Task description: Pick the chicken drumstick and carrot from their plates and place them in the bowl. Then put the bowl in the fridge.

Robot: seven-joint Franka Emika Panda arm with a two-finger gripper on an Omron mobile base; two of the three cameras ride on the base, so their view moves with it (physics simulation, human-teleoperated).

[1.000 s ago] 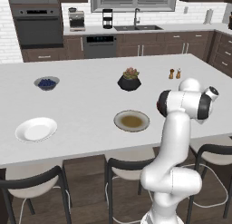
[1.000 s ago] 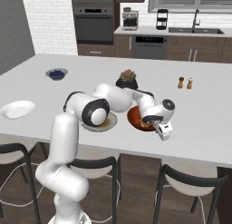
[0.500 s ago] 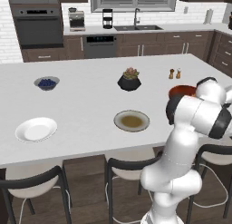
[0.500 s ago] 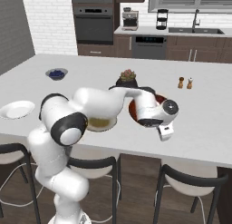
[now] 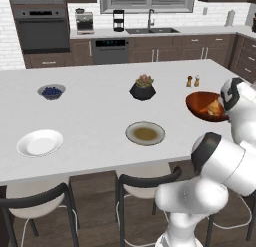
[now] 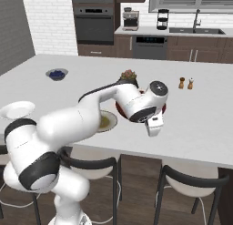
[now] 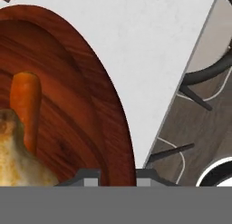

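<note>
My gripper [image 7: 117, 175] is shut on the rim of the reddish-brown bowl [image 7: 81, 105], one fingertip on each side of the edge. The orange carrot [image 7: 26, 107] and the golden-brown chicken drumstick [image 7: 16, 157] lie inside it. The bowl [image 5: 204, 105] hangs tilted, slightly above the counter's right part, with the drumstick [image 5: 215, 108] showing in it. Left behind on the counter are the white plate [image 5: 40, 142] and the grey-tan plate [image 5: 145, 133], both bare. The fridge is out of view.
A small grey blueberry bowl [image 5: 51, 91], a black plant pot [image 5: 143, 88] and two shakers [image 5: 192, 81] stand further back on the island. Dark chairs [image 5: 145, 183] line its near edge [image 7: 181, 78]. My bulky arm [image 6: 91, 115] reaches over the counter.
The arm has swung its elbow round toward the front. The bowl, held by its rim, has risen off the counter and shifted a little to the right.
</note>
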